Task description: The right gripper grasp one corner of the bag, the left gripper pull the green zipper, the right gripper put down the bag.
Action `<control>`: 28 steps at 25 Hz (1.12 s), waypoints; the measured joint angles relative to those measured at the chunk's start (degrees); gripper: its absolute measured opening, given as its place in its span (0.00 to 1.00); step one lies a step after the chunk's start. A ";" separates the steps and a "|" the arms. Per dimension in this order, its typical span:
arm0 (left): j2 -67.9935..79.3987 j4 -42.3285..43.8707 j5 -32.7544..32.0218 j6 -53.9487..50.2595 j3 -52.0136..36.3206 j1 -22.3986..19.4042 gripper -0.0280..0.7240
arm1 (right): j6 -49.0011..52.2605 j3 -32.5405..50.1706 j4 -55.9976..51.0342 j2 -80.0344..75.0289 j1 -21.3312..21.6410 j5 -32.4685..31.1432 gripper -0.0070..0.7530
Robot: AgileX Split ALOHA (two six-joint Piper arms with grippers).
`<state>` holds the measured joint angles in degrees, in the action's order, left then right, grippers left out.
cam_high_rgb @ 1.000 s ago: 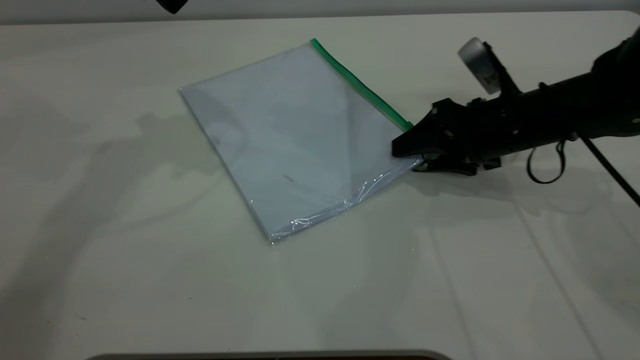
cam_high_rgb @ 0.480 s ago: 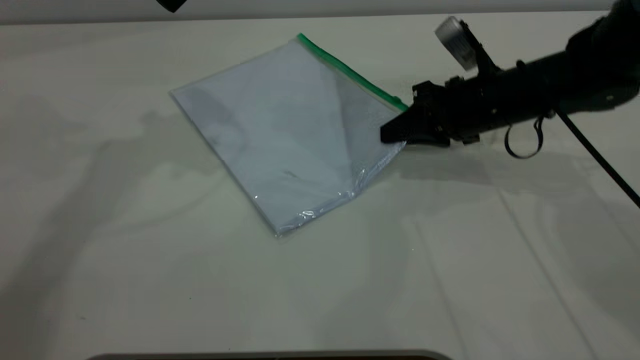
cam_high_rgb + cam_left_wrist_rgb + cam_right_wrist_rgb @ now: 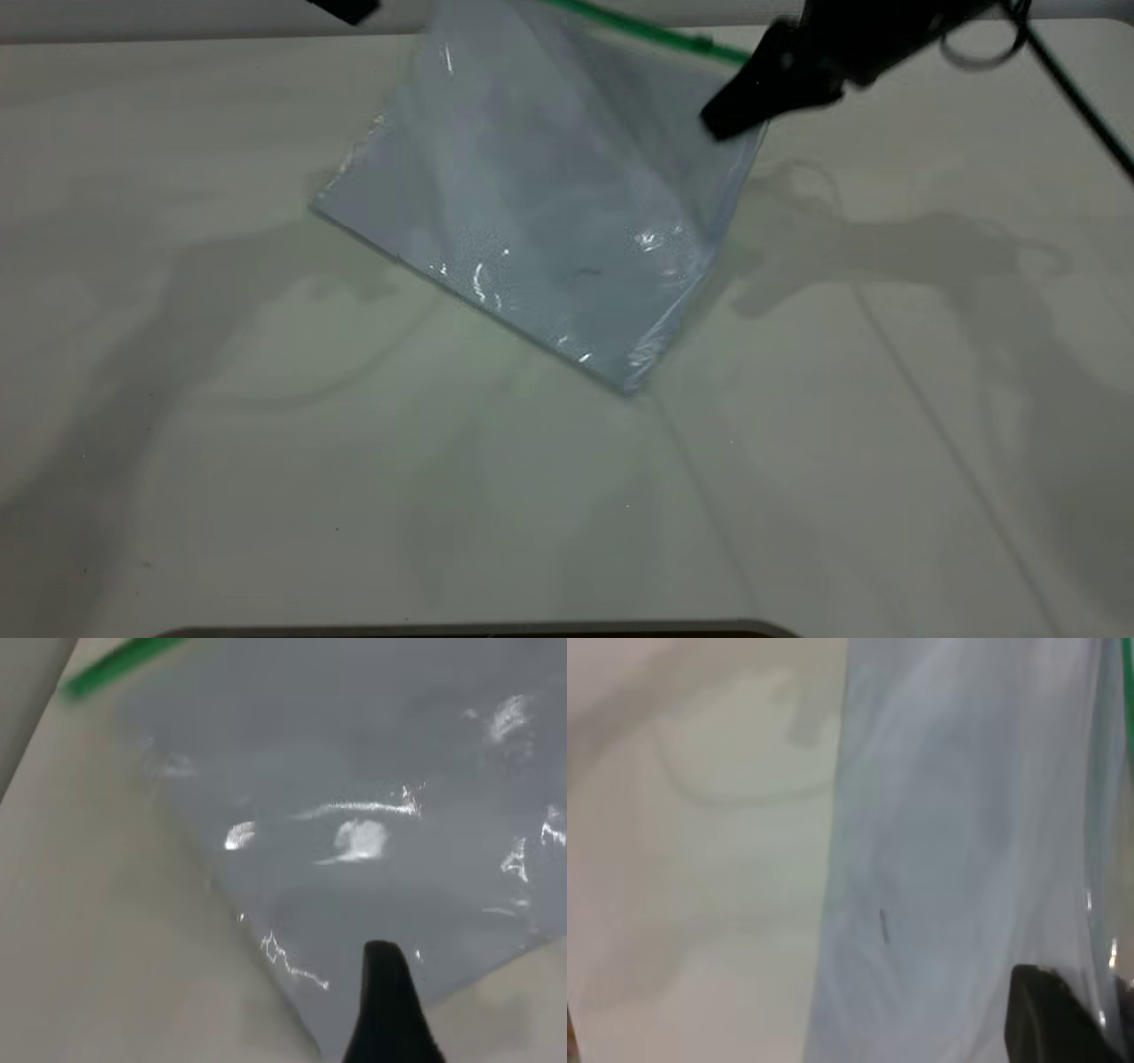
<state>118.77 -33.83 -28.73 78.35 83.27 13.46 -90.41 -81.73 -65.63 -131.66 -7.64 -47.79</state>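
- My right gripper [image 3: 722,124] is up near the far right of the table [image 3: 266,496], its pointed black jaws pressed together on the corner of the bag [image 3: 749,133], right where the green strip ends.
- The bag [image 3: 549,204] hangs from that pinch — tilted steeply, its upper edge raised off the table, its lower long edge resting on the surface.
- The green zipper [image 3: 647,31] runs along the raised top edge, slanting from the upper middle of the exterior view down toward my jaws.
- I cannot pick out the small slider tab for certain; there is only a slight bump on the strip close to my jaws.
- White paper sheets [image 3: 532,266] show through the clear plastic, which glints with creases near the low edge.
- My left gripper [image 3: 345,9] sits at the far edge, top left of the bag and apart from it; in its wrist view only one black fingertip [image 3: 385,1010] shows over the plastic, but the gripper is spread open.
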 joint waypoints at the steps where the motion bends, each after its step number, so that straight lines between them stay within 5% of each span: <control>1: 0.39 -3.48 -0.28 3.13 0.00 0.00 0.79 | -0.07 -0.05 1.55 0.98 -0.15 -0.06 0.06; 10: 1.01 -29.29 -7.59 34.34 0.49 0.00 0.79 | -2.87 -0.36 2.68 3.34 -5.54 1.32 0.06; 18: 1.05 -31.11 -11.47 38.47 1.04 0.00 0.79 | -12.88 -0.36 -13.48 3.34 -7.95 2.48 0.06; 28: 1.36 -31.15 -13.90 38.98 1.04 1.20 0.79 | -14.38 -0.36 -14.97 3.34 -9.51 1.70 0.06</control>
<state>120.12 -64.98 -42.63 117.33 84.31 14.66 -104.78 -82.09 -80.61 -128.32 -17.15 -46.09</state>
